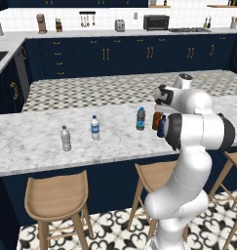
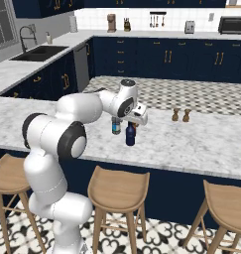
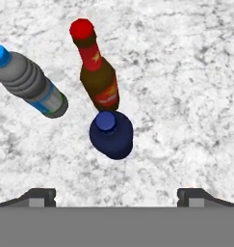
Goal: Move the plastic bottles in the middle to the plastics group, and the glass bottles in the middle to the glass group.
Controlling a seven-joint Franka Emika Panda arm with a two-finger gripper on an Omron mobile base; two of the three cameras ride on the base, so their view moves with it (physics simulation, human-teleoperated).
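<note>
Tool: its fingertips are standing spread wide at the bottom corners of the hand view, the tool (image 3: 116, 195) pinching nothing; in the right base view the tool (image 2: 138, 115) is hanging just above the middle bottles.
Navy bottle: the navy bottle (image 3: 111, 134) is sitting at the centre of the hand view, seen from above, directly above the gap between the spread fingertips and apart from them; in the right base view (image 2: 130, 134) it is standing upright just under the tool.
Amber bottle: the amber bottle (image 3: 97, 75), red-capped, is showing just above the navy one in the hand view, their outlines overlapping.
Blue-cap bottle: the blue-cap bottle (image 3: 29, 82) is standing toward the upper left of the hand view, apart from the other two.
Water bottles: the unlabelled water bottle (image 1: 66, 138) and the labelled water bottle (image 1: 95, 128) are standing left of centre in the left base view, well apart from the tool.
Brown bottles: two brown bottles (image 2: 181, 115) are standing right of centre in the right base view.
Tabletop: the marble tabletop (image 3: 186, 72) is carrying all of them.
</note>
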